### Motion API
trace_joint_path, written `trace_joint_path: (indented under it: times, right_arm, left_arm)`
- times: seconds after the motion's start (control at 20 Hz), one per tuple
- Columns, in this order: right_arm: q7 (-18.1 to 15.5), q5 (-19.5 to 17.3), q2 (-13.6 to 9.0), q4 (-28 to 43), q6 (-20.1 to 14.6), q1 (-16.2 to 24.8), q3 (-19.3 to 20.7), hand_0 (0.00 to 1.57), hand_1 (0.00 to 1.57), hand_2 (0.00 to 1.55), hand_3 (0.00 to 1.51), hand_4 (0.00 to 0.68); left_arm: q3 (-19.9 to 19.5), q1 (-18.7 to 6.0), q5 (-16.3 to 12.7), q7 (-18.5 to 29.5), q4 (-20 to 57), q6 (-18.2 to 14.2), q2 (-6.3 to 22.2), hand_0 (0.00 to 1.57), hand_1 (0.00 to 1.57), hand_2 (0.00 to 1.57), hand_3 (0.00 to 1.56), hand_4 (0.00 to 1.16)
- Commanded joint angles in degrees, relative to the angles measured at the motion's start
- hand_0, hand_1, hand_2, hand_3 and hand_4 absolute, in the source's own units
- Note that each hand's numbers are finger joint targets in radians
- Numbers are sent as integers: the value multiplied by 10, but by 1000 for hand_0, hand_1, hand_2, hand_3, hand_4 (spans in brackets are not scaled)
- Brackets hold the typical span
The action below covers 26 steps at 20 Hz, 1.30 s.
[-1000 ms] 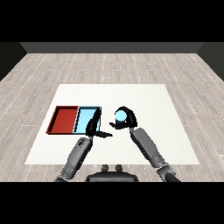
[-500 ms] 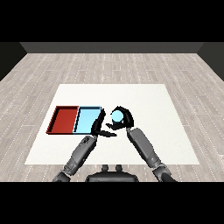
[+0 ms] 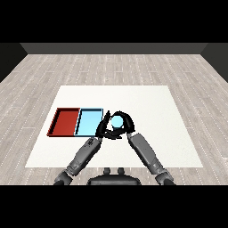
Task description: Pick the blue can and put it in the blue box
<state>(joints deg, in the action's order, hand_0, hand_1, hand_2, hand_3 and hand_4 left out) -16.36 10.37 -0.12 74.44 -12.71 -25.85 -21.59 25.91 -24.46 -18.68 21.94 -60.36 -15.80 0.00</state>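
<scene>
The right hand [image 3: 124, 126] curls round the small light-blue cylindrical can [image 3: 117, 120], just right of the light blue tray [image 3: 87, 121]; the can is judged light, rigid and smooth-sided, best gripped mid-body.

The place looked like a bare test room rather than a home or shop. A square white table [image 3: 156, 116] stood on a floor of pale grey wooden planks [image 3: 111, 67], with a dark wall [image 3: 111, 48] behind. On the table lay only a red rectangular tray [image 3: 55, 124] and a light blue rectangular tray [image 3: 89, 122], side by side and touching.
</scene>
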Motion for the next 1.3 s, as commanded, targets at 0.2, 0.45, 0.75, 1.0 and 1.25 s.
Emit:
trace_joint_path:
  times: [0.2, 0.45, 0.75, 1.0, 1.25]
  right_arm:
    - [-5, -2, 1, -15, 15, -8, 1, 1431, 1431, 1432, 1389, 630]
    - [-4, 20, 1, 8, -53, -9, -83, 1408, 1408, 1439, 1389, 625]
    - [-17, 42, 1, -63, -50, -72, -84, 1278, 1278, 1416, 1396, 613]
    - [-21, 85, 1, -72, -80, -102, -141, 1468, 1468, 1471, 1399, 596]
    - [-45, 75, 0, -77, -97, -93, -140, 1454, 1454, 1460, 1393, 590]
  left_arm:
    - [22, -39, -39, 16, 45, -25, 0, 0, 0, 0, 0, 0]
    - [77, -20, -69, 38, 31, -36, 0, 0, 0, 0, 0, 0]
    - [63, -3, 69, 22, 33, -80, 6, 270, 270, 517, 0, 571]
    - [46, -64, 81, 19, 86, -83, 19, 318, 318, 520, 175, 0]
    - [40, -63, 67, -23, 30, -88, 2, 0, 0, 0, 0, 428]
